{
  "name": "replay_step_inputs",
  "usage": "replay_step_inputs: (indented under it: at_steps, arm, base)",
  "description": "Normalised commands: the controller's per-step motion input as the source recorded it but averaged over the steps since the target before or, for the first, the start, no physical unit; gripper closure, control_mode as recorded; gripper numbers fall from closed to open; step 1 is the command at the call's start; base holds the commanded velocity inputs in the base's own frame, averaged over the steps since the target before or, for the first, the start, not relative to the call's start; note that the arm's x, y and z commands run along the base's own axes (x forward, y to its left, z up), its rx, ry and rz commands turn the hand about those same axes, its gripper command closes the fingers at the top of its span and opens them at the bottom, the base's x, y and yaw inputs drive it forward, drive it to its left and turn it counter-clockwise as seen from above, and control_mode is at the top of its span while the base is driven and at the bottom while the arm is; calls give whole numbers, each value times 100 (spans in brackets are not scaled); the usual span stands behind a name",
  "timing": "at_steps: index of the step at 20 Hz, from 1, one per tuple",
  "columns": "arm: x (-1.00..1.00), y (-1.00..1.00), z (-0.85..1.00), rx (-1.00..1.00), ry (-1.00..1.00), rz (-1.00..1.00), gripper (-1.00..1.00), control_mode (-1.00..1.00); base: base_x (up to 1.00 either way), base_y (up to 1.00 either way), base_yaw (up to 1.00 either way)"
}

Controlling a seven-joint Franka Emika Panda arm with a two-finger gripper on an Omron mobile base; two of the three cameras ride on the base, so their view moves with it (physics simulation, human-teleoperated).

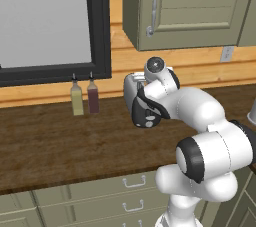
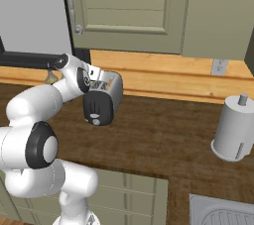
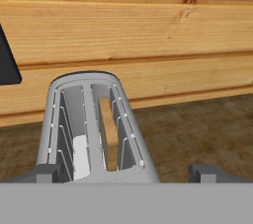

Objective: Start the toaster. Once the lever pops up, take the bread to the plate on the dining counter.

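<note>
Hovering over: the small rounded white-silver box toaster [image 3: 91,129] on the dark brown wood-grain countertop [image 1: 50,141], near the plank wall.
Gripper: two-finger gripper [image 3: 126,172] just above and in front of the toaster's top, the two dark finger tips [image 3: 42,172] set wide, one to each side of the body; spread and empty.
Bread: square tan slice of toast [image 3: 109,136] standing down inside the right-hand slot, only its tan-brown edge showing.
Lever: small light slider tab on the black end panel [image 2: 98,108]; too small to tell whether up or down.
Done so far: bread loaded in the slot, arm brought to the toaster; probably nothing more.
Left to do: likely pressing the lever, waiting for the pop, lifting the slice out, carrying it to the plate.
Count, task things: one toaster, two slots, one slice, one gripper.
Count, others: two slim bottles [image 1: 84,98] by the dark window frame, one white paper-towel roll [image 2: 233,130] on its holder, one wall socket [image 2: 218,66].
</note>
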Motion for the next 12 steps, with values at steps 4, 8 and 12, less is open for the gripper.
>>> replay_step_inputs:
  at_steps: [4,8,12]
  arm:
    - [0,0,0,0,0,0,-100,-100]
    - [0,0,0,0,0,0,-100,-100]
    - [0,0,0,0,0,0,-100,-100]
  base:
    - [0,0,0]
    - [0,0,0]
    - [0,0,0]
